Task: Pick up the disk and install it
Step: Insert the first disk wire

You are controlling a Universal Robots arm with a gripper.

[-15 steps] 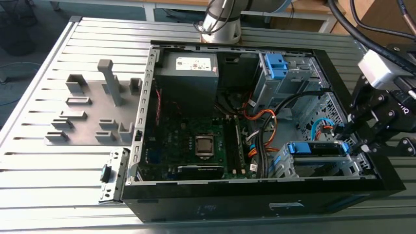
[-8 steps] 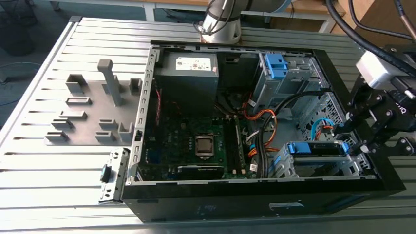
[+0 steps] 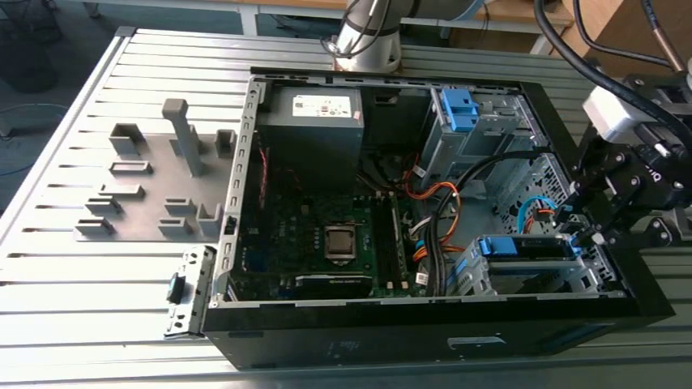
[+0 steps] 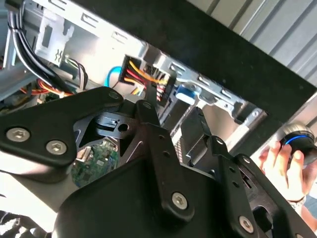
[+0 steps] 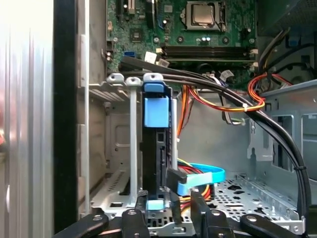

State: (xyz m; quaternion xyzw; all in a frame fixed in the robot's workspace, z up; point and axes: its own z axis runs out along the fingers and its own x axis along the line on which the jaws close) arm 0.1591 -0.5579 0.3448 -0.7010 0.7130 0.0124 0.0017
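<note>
Installation is judged nearly complete: the disk (image 5: pixel 156 148) is seated edgewise in 1 slot of the cage (image 5: pixel 132 124), the gripper (image 5: pixel 171 206) is placed at its near end, its grip cannot be told, and a straight push clear of the cables (image 5: pixel 218 106) would be called for.

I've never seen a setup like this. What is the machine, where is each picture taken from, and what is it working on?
It is one robot arm ending in a gripper, working at an open computer case on a slatted metal table. The exterior view is taken from off the arm and takes in the whole scene. The two wrist views ride on the arm and look past the gripper into the case. Beside the case lies a grey fixture plate. The disk, with its blue bracket, stands on edge in a metal drive cage, with the gripper close by it. Whether it is gripped I cannot tell. A person's hand shows in the second wrist view.
</note>
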